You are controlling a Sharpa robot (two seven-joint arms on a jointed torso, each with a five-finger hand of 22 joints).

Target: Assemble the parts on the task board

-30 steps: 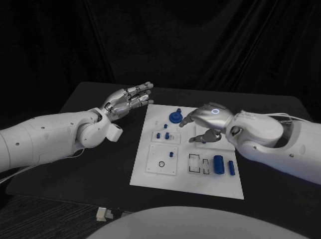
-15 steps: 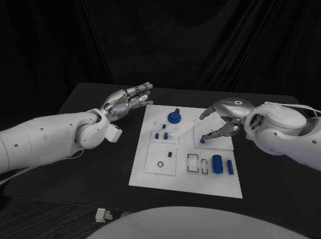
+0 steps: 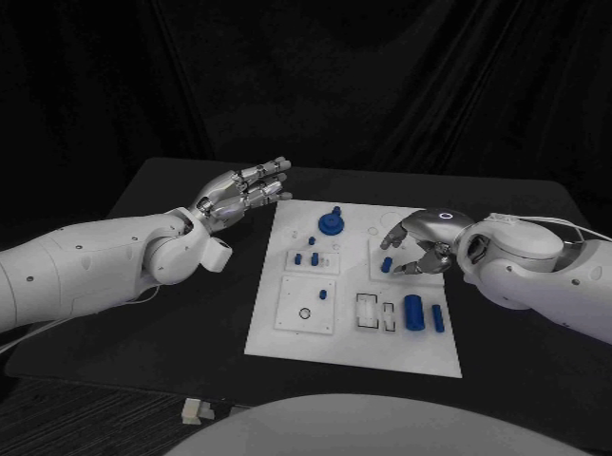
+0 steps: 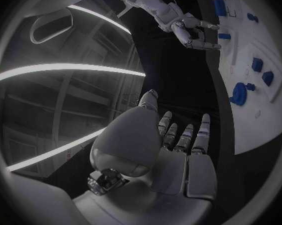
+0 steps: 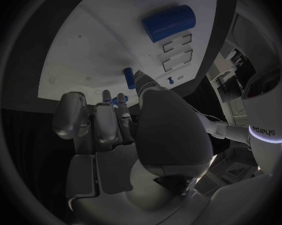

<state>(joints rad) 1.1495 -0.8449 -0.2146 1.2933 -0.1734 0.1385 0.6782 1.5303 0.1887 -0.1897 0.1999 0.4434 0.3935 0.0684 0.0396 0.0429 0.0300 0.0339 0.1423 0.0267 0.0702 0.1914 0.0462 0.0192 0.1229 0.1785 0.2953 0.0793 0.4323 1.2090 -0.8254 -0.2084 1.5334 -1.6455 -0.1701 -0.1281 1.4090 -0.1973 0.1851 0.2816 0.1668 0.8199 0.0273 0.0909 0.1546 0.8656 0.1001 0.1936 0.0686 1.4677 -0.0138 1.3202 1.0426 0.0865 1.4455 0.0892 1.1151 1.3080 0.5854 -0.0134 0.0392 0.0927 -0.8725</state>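
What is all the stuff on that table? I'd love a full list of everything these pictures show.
Table: one, black, under everything.
Task board: one, white plate, middle of the table.
Round part with a peg: one, blue, far end of the board.
Small parts: a few, blue, in the board's left recess behind the middle.
Ring outline: one, dark, on the board's left near square.
Large cylinder: one, blue, near right of the board, lying flat.
Thin bar: one, blue, just right of the cylinder.
Small peg: one, blue, at the right robot hand's fingertips.
Left robot hand: silver, fingers spread, left of the board, holding nothing.
Right robot hand: silver, over the board's right side, fingers curled at the peg.
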